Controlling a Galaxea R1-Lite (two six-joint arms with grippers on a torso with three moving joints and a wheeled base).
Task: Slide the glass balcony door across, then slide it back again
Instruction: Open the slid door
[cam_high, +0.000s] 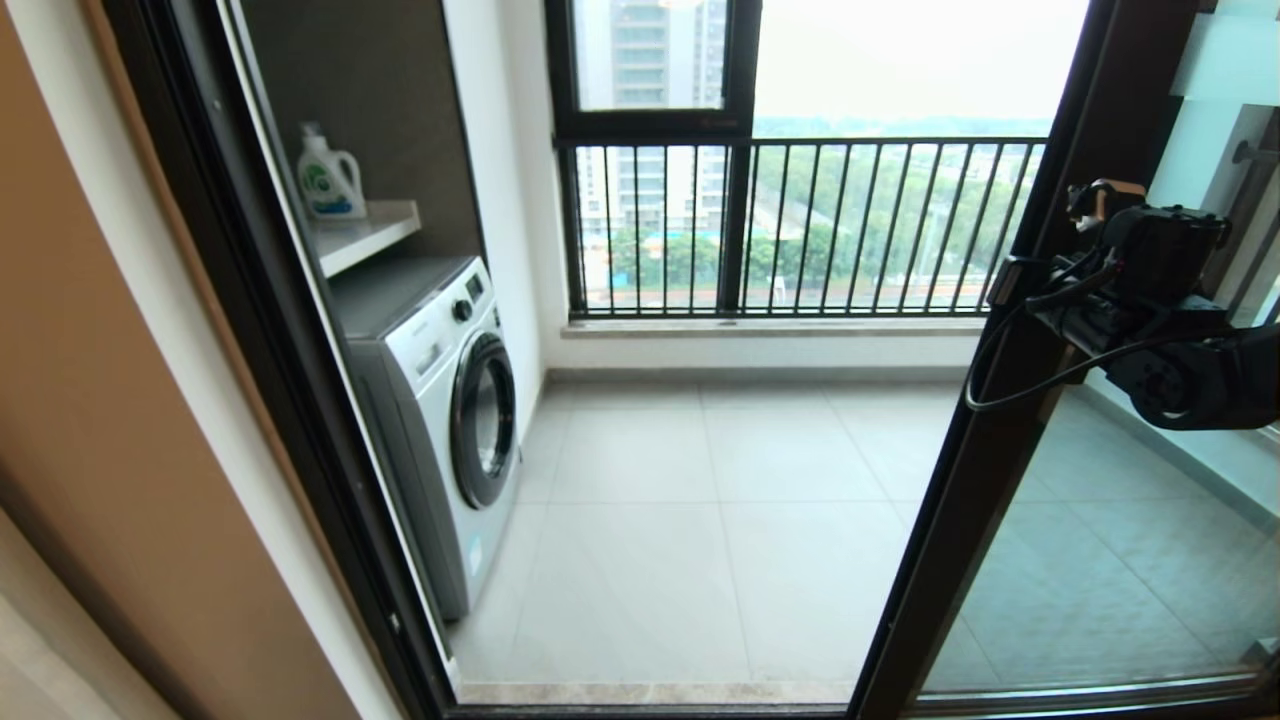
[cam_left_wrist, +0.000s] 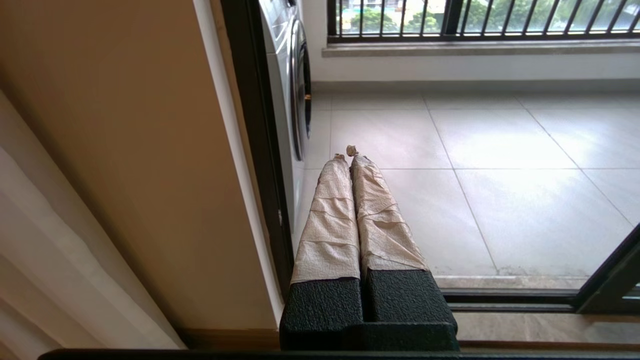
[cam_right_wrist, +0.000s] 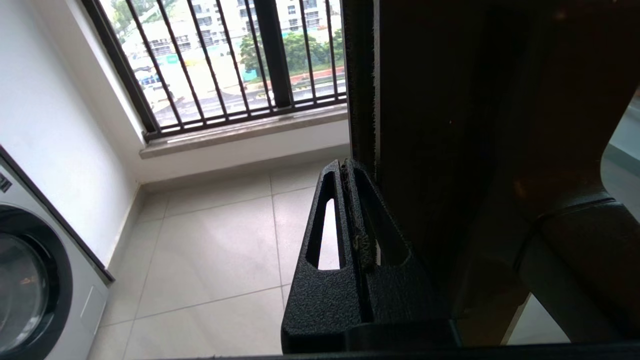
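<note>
Straight ahead, a wide doorway opens onto a tiled balcony. The glass balcony door (cam_high: 1010, 420), a tall clear pane in a dark brown frame, stands slid over to the robot's right, its leading edge running floor to ceiling right against the right gripper (cam_right_wrist: 350, 200). That gripper's two black slotted fingers (cam_right_wrist: 325, 225) are pressed together with nothing between them, and their outer side lies along the door's frame edge. Well off to the gripper's left, across the open floor, a white washing machine (cam_high: 440, 400) sits against the wall, with a detergent bottle (cam_high: 328, 178) on a shelf above it. The left gripper (cam_left_wrist: 352, 160) is parked low near the doorway's left jamb, its paper-wrapped fingers (cam_left_wrist: 330, 220) pressed together and empty.

The step in hand looks like pushing the door sideways along its track. Doing this well likely means keeping the fingers flat on the frame, pushing level with the track, and moving steadily so they do not slip off the edge.
</note>
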